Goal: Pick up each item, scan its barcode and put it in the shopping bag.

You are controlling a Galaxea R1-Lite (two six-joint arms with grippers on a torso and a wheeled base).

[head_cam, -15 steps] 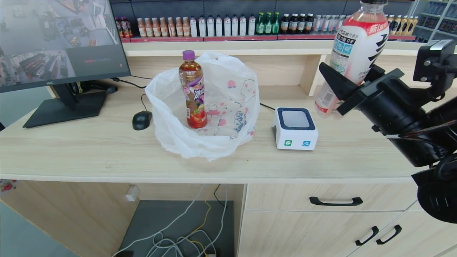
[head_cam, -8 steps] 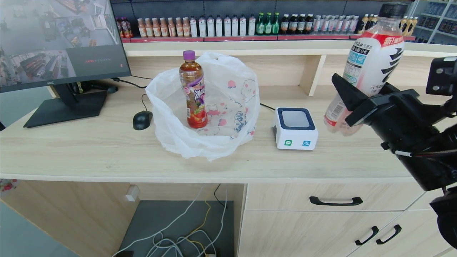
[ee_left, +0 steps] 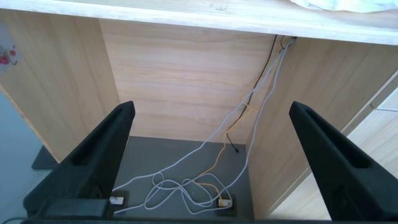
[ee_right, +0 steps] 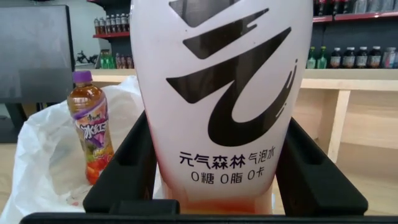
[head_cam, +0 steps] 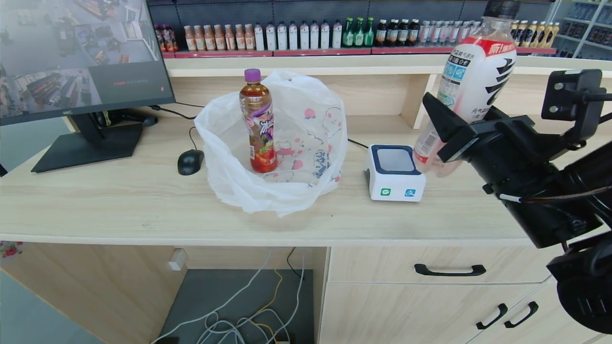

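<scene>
Beside the scanner [head_cam: 394, 172], the right gripper [head_cam: 460, 123] clamps a tilted white bottle [head_cam: 478, 67] — the left gripper [ee_left: 211, 115] has its fingers apart.

So the big drink bottle [head_cam: 473, 71] had a black cap, a white label with black strokes and a red band up top, and pinkish liquid at the bottom. It was off the counter, clamped in the right gripper [head_cam: 471, 122] and leaning, its base just beside the barcode scanner [head_cam: 394, 174], a little white box with a dark-framed window facing up. The tea bottle [head_cam: 258, 124], purple cap, stood upright inside the open shopping bag [head_cam: 315, 124], thin white plastic with pink and blue cartoon prints.
</scene>
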